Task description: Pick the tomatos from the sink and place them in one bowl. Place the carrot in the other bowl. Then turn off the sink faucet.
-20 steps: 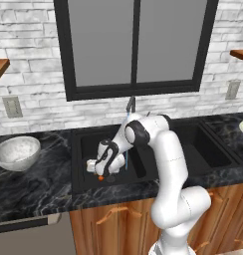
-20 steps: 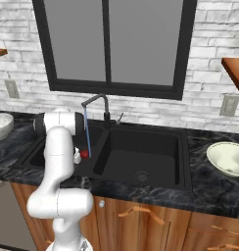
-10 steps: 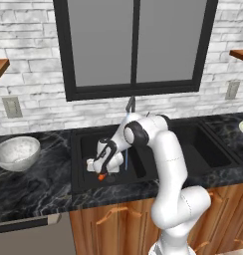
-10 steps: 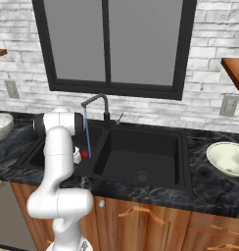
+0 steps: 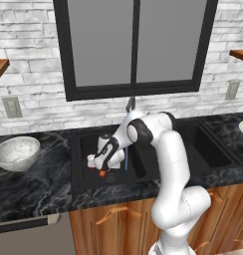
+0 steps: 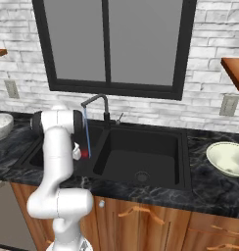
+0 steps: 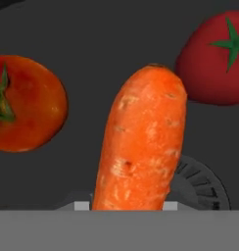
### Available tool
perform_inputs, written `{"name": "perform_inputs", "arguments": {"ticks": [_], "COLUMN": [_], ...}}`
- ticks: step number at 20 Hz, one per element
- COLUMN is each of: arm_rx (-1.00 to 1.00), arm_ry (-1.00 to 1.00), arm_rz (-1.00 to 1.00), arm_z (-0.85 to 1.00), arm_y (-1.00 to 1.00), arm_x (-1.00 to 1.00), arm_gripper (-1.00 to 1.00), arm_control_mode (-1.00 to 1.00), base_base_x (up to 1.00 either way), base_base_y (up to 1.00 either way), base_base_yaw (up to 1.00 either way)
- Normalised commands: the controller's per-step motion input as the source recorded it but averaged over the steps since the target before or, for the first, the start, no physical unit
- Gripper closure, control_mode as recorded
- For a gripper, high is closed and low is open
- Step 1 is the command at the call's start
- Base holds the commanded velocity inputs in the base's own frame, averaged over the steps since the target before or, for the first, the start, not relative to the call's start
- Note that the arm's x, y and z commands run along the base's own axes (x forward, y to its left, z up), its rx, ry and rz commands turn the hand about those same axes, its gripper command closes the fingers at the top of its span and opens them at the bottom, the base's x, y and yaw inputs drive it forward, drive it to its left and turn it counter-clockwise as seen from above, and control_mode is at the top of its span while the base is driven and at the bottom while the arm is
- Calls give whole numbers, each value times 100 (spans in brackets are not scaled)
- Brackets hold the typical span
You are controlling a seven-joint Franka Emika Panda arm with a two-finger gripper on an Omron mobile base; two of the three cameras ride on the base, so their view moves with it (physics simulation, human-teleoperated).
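The orange carrot [image 7: 141, 142] is held just above the floor of the left basin of the black sink [image 5: 193, 144], between two red tomatos [image 7: 26, 103] [image 7: 214, 59]. My gripper [image 5: 99, 167] reaches down into that basin, and its fingertips [image 7: 82, 206] press against both sides of the carrot's thick end. A little of the carrot [image 5: 103, 173] peeks out under the hand. One tomato [image 6: 84, 154] shows beside the arm. The dark gooseneck faucet [image 6: 94, 100] is running a thin blue stream [image 6: 86, 137] into the basin.
The mottled grey-white bowl [image 5: 16, 152] stands on the dark stone counter left of the sink. The pale cream bowl [image 6: 229, 158] stands on the counter to the right. A round drain [image 7: 200, 186] lies just beside the carrot.
The jaws have closed in on the carrot. The arm has risen a little, lifting the carrot, and the tomatos lie where they were.
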Motion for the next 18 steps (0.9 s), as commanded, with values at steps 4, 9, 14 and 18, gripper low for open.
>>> {"name": "perform_inputs", "arguments": {"ticks": [4, 9, 14, 18], "arm_rx": [0, 0, 0, 0], "arm_ry": [-7, -8, -1, 0], "arm_rz": [-2, -5, -6, -8], "arm_z": [81, 65, 74, 90], "arm_y": [-21, -23, -30, -27], "arm_x": [-23, -41, -64, -59], "arm_gripper": [100, 100, 100, 100], "arm_control_mode": [-100, -100, -100, -100], "base_base_x": [0, 0, 0, 0], "base_base_y": [0, 0, 0, 0], "base_base_yaw": [0, 0, 0, 0]}}
